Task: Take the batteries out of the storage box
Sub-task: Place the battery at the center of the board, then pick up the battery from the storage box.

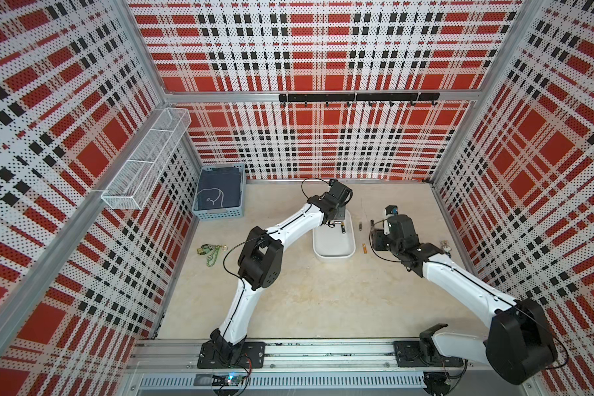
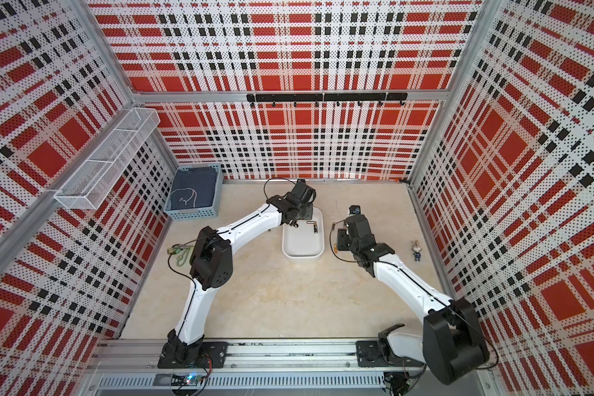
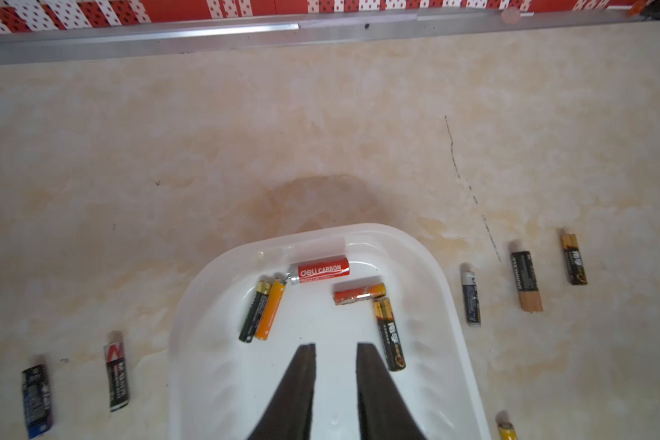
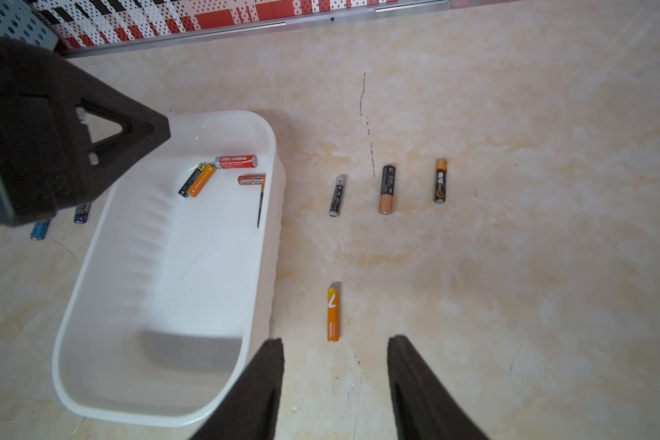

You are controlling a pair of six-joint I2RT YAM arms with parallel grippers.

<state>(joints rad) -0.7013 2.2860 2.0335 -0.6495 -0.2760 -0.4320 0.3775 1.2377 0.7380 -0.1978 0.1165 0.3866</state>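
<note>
Beige table (image 1: 288, 301): storage box (image 3: 321, 320) mid-table, five batteries (image 3: 359, 295) in its far end, others laid out on the table on both sides. Left gripper (image 3: 336, 346) over the box, jaws slightly apart, empty; right gripper (image 4: 336, 339) beside it, jaws wide, empty, orange cell (image 4: 333, 314) just ahead. Risks: black-gold/orange pair (image 3: 262, 310) touch, so a pinch may grab both or roll one; black-gold cell (image 3: 389, 335) lies near the wall, a finger could shove the box

In both top views the left arm (image 1: 295, 219) is covering the far end of the storage box (image 1: 333, 245) — only two batteries (image 1: 342, 229) are showing. The left wrist view's edge is cutting off a yellow battery (image 3: 506, 430); the left hand (image 4: 157, 131) is partly hiding two blue batteries (image 4: 81, 212).
</note>
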